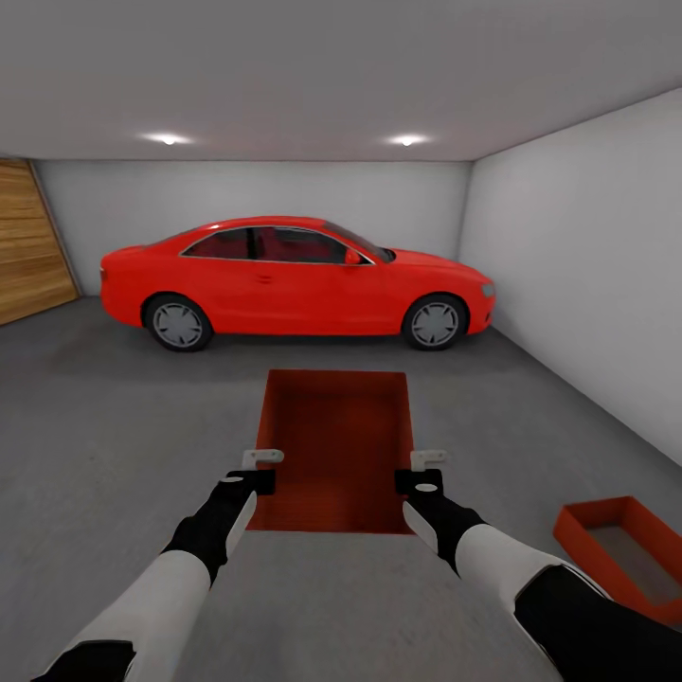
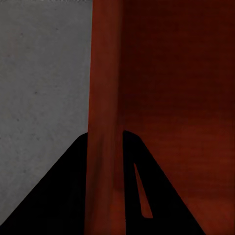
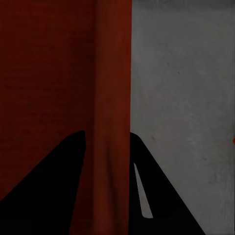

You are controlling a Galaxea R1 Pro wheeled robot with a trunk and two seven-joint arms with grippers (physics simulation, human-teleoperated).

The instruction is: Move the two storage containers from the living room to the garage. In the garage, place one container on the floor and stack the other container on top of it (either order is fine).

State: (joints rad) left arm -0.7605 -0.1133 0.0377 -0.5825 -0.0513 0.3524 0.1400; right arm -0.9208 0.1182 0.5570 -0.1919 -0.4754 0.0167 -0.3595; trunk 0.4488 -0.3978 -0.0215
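I am in the garage, over its dark grey concrete floor (image 1: 114, 426). One orange-red storage container (image 1: 336, 445) is held out in front of me between both arms, its open top facing me. My left gripper (image 1: 260, 469) is shut on its left wall (image 2: 105, 98), which runs between the black fingers. On the opposite wall (image 3: 112, 98) my right gripper (image 1: 424, 469) is shut in the same way. The second storage container (image 1: 625, 554) rests on the floor at my lower right, apart from the held one.
A red car (image 1: 294, 279) is parked across the back of the garage. A wooden plank door (image 1: 28, 242) is at the far left, and a plain white wall (image 1: 587, 284) runs along the right. Open floor lies between me and the car.
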